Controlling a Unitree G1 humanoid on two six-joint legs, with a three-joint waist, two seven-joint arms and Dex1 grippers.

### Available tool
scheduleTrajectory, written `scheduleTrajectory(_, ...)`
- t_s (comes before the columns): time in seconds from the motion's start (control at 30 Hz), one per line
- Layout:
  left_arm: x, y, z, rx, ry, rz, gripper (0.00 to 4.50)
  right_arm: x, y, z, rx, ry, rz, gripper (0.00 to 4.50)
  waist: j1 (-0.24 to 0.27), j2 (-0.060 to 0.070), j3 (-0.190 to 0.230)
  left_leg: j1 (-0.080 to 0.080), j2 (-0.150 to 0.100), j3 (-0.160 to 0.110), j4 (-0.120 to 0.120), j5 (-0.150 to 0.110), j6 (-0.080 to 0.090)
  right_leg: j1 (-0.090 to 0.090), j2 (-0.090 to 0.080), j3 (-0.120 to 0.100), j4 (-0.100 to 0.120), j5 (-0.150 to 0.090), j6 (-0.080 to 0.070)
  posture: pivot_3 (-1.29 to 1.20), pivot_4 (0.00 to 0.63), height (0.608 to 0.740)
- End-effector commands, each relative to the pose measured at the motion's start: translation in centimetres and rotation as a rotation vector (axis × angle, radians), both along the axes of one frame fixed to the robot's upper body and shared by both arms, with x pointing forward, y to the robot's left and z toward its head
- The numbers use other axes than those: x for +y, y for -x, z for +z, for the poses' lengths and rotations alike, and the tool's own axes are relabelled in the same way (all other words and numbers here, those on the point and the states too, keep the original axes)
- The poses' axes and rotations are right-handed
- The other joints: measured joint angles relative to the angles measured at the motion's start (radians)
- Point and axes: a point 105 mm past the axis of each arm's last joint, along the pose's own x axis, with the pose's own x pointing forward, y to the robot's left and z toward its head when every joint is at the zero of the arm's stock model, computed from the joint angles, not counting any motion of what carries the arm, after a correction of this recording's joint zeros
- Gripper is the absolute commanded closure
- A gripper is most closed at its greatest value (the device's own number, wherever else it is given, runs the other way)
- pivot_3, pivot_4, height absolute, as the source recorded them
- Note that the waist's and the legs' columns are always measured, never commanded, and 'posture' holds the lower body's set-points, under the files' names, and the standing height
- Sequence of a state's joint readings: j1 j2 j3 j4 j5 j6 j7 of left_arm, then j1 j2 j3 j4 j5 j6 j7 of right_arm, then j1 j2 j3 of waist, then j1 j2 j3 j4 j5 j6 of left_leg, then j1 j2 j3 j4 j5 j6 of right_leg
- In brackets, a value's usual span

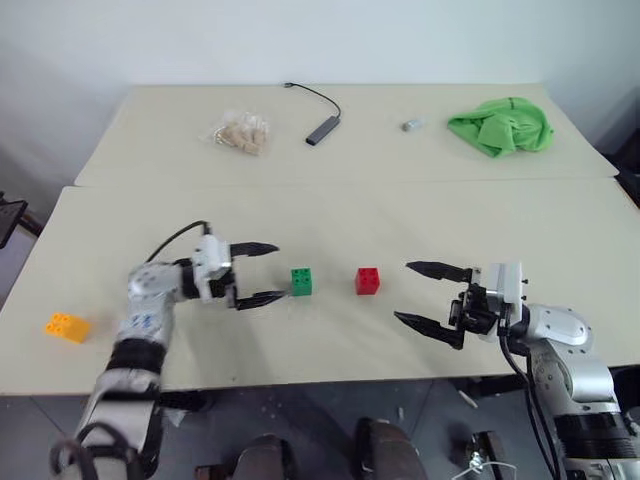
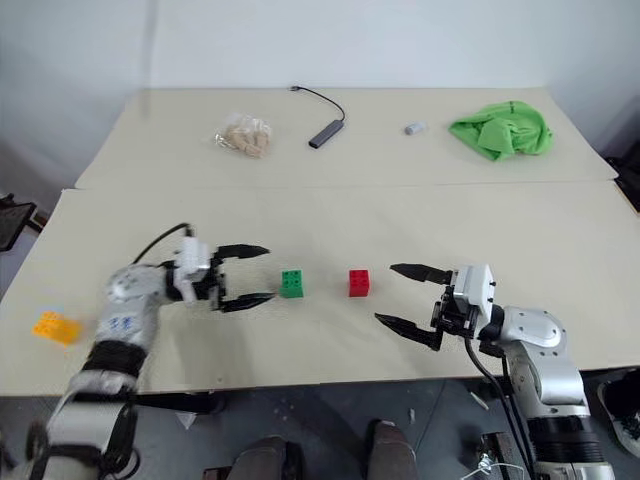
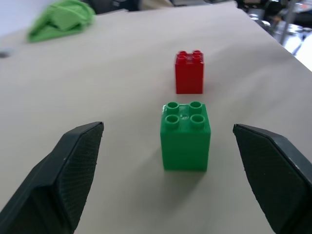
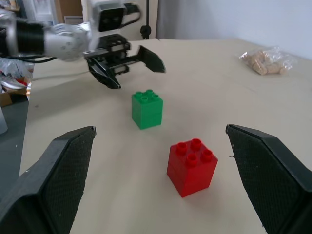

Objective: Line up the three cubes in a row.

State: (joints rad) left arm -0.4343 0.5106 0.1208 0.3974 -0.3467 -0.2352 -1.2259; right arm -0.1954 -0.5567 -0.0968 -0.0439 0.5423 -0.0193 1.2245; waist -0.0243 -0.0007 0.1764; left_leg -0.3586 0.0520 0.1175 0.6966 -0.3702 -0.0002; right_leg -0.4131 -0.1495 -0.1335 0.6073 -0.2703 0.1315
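Observation:
The green cube [image 1: 301, 281] and the red cube [image 1: 367, 281] stand side by side, a small gap apart, on the near table [image 1: 320, 215]. The orange-yellow cube [image 1: 66, 326] lies far off to the left near the front edge. My left gripper [image 1: 280, 271] is open just left of the green cube [image 3: 185, 136], which stands free ahead of its fingers with the red cube [image 3: 189, 72] behind it. To the right of the red cube [image 4: 191, 165] my right gripper [image 1: 402, 291] is open, pointing left at it, holding nothing.
On the far table lie a clear bag of beige pieces [image 1: 240, 132], a grey adapter with a black cable [image 1: 322, 128], a small grey object [image 1: 412, 124] and a crumpled green cloth [image 1: 501, 125]. A seam [image 1: 330, 185] separates the two tables.

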Motion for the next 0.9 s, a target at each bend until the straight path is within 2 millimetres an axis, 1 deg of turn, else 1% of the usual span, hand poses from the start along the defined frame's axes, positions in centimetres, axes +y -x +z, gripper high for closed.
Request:
scheduleTrajectory(0.03,2.5,2.0,2.6,-0.069,0.118,0.223,0.02,0.9,0.1,1.8,-0.059,-0.055,0.063,0.00,-0.003,0.000,0.000,0.000,0.000,0.000,0.000,0.000,0.000,0.000,0.000,0.000,0.000,0.000,0.000,0.00,0.150,0.740)
scheduleTrajectory(0.1,5.1,4.0,3.2,-0.090,0.226,0.439,0.02,1.7,0.0,2.4,-0.058,-0.065,0.111,0.00,-0.003,-0.001,0.000,0.000,0.000,0.000,0.001,0.000,0.000,0.000,0.000,0.001,0.000,0.000,0.000,0.00,0.150,0.740)
scheduleTrajectory(0.13,6.4,5.3,3.0,-0.108,0.250,0.548,0.02,2.4,0.1,2.6,-0.058,-0.067,0.145,0.00,-0.003,-0.001,0.001,0.000,0.001,-0.002,0.001,-0.001,0.001,0.000,-0.001,0.001,0.000,0.000,0.000,0.00,0.150,0.740)
scheduleTrajectory(0.2,8.2,7.5,1.9,-0.105,0.255,0.714,0.02,3.5,0.4,2.6,-0.040,-0.071,0.201,0.00,-0.002,-0.001,0.001,0.001,0.002,-0.007,0.001,-0.002,0.001,0.001,-0.001,0.002,0.000,0.000,0.000,0.00,0.150,0.740)
scheduleTrajectory(0.27,10.0,9.0,1.3,-0.114,0.291,0.866,0.02,4.1,0.6,2.6,-0.035,-0.074,0.231,0.00,0.005,-0.001,0.001,0.003,0.002,-0.008,0.001,-0.003,0.000,0.002,-0.001,0.001,0.000,0.000,0.000,0.00,0.150,0.740)
scheduleTrajectory(0.3,11.2,9.7,1.4,-0.139,0.321,0.966,0.02,4.4,0.6,2.6,-0.033,-0.073,0.244,0.00,0.013,-0.001,0.001,0.002,0.001,-0.008,0.001,-0.003,0.001,0.003,-0.001,0.001,-0.001,0.000,0.000,0.00,0.150,0.740)
scheduleTrajectory(0.33,13.1,10.9,1.1,-0.151,0.379,1.102,0.02,4.7,0.7,2.6,-0.034,-0.076,0.260,0.00,0.022,-0.001,0.001,0.002,0.001,-0.008,0.002,-0.003,0.001,0.003,-0.001,0.001,-0.001,0.000,0.000,0.00,0.150,0.740)
scheduleTrajectory(0.37,14.3,11.9,0.9,-0.159,0.416,1.194,0.02,4.9,0.7,2.6,-0.033,-0.078,0.271,0.00,0.024,-0.001,0.000,0.002,0.001,-0.008,0.003,-0.003,0.002,0.003,-0.001,0.001,-0.002,0.000,0.000,0.00,0.150,0.740)
scheduleTrajectory(0.4,15.6,13.2,0.3,-0.162,0.440,1.303,0.02,5.2,0.7,2.6,-0.044,-0.078,0.278,0.00,0.025,-0.002,0.000,0.002,0.001,-0.008,0.003,-0.004,0.002,0.004,-0.001,0.002,-0.003,0.000,0.000,0.00,0.150,0.740)
scheduleTrajectory(0.47,17.0,15.6,-1.2,-0.138,0.460,1.464,0.02,5.5,0.7,2.7,-0.050,-0.081,0.288,0.00,0.022,-0.002,0.000,0.002,0.001,-0.007,0.003,-0.004,0.003,0.004,-0.001,0.002,-0.004,0.000,0.000,0.00,0.150,0.740)
scheduleTrajectory(0.5,18.1,17.1,-2.3,-0.117,0.500,1.570,0.02,5.6,0.6,2.7,-0.056,-0.080,0.290,0.00,0.022,-0.002,0.000,0.002,0.001,-0.007,0.003,-0.005,0.003,0.003,-0.001,0.002,-0.004,0.000,0.000,0.00,0.150,0.740)
scheduleTrajectory(0.57,19.5,19.2,-3.8,-0.096,0.544,1.711,0.02,5.7,0.5,2.7,-0.059,-0.078,0.291,0.00,0.023,-0.002,0.000,0.002,0.001,-0.005,0.003,-0.007,0.003,0.003,-0.001,0.001,-0.004,0.000,0.000,0.00,0.150,0.740)
scheduleTrajectory(0.6,19.9,19.9,-4.2,-0.094,0.554,1.756,0.02,5.7,0.4,2.7,-0.058,-0.077,0.292,0.00,0.024,-0.002,0.000,0.002,0.002,-0.005,0.003,-0.007,0.003,0.003,-0.001,0.001,-0.004,0.000,0.000,0.00,0.150,0.740)
scheduleTrajectory(0.63,19.7,20.2,-4.7,-0.078,0.548,1.758,0.02,5.6,0.4,2.6,-0.055,-0.074,0.291,0.00,0.024,-0.003,-0.001,0.002,0.002,-0.005,0.003,-0.007,0.003,0.003,-0.001,0.001,-0.004,0.000,0.000,0.00,0.150,0.740)
scheduleTrajectory(0.7,18.9,19.9,-5.3,-0.038,0.555,1.712,0.02,5.5,0.3,2.5,-0.055,-0.068,0.285,0.00,0.024,-0.003,-0.001,0.002,0.002,-0.003,0.003,-0.008,0.004,0.003,-0.001,0.001,-0.005,0.000,0.000,0.00,0.150,0.740)
scheduleTrajectory(0.8,18.6,19.0,-5.2,-0.024,0.567,1.642,0.02,5.3,0.2,2.3,-0.054,-0.058,0.280,0.00,0.023,-0.004,-0.001,0.002,0.002,-0.001,0.003,-0.009,0.005,0.003,-0.001,0.001,-0.006,0.000,-0.001,0.00,0.150,0.740)
scheduleTrajectory(0.83,18.6,18.3,-4.9,-0.026,0.563,1.600,0.02,5.4,0.2,2.3,-0.053,-0.059,0.277,0.00,0.023,-0.004,-0.001,0.002,0.002,-0.001,0.003,-0.009,0.005,0.002,-0.001,0.001,-0.006,0.000,-0.001,0.00,0.150,0.740)
scheduleTrajectory(0.9,18.2,16.1,-4.2,0.000,0.494,1.447,0.02,5.4,0.2,2.2,-0.053,-0.060,0.275,0.00,0.022,-0.004,-0.001,0.002,0.003,0.000,0.003,-0.009,0.004,0.001,0.000,0.001,-0.004,-0.001,-0.002,0.00,0.150,0.740)
